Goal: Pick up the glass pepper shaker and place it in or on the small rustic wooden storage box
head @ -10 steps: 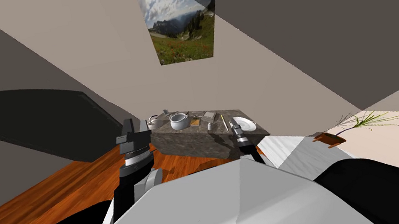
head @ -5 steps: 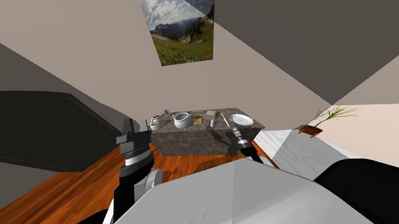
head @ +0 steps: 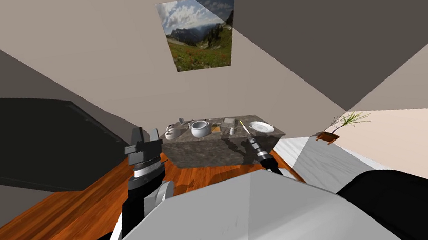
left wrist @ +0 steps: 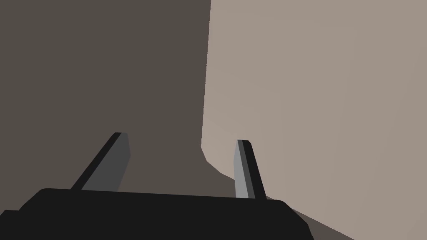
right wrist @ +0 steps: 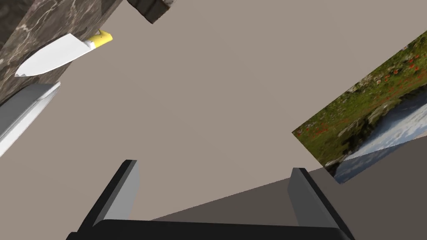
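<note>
1. Head view: a dark marbled stone block table (head: pixel 212 150) stands at 12 o'clock from me. The small pale upright pepper shaker (head: pixel 232 131) stands on its top, free of both claws. The small grey-brown storage box (head: pixel 229 121) sits near the pepper shaker, at its 12 o'clock. A knife (head: pixel 243 128) with a yellow handle lies at the shaker's 3 o'clock, and a round white plate (head: pixel 261 127) lies beyond it. A round white pot (head: pixel 200 128) stands at the shaker's 10 o'clock. The right gripper (head: pixel 252 143) hangs at the shaker's 5 o'clock, in front of the table's side. The left gripper (head: pixel 146 134) is raised at the table's 9 o'clock.
2. Left wrist view: the two fingers stand well apart and hold nothing.
3. Right wrist view: the fingers are spread wide and hold nothing. Beyond them the knife lies on the marbled top, with the plate just beside its blade.
</note>
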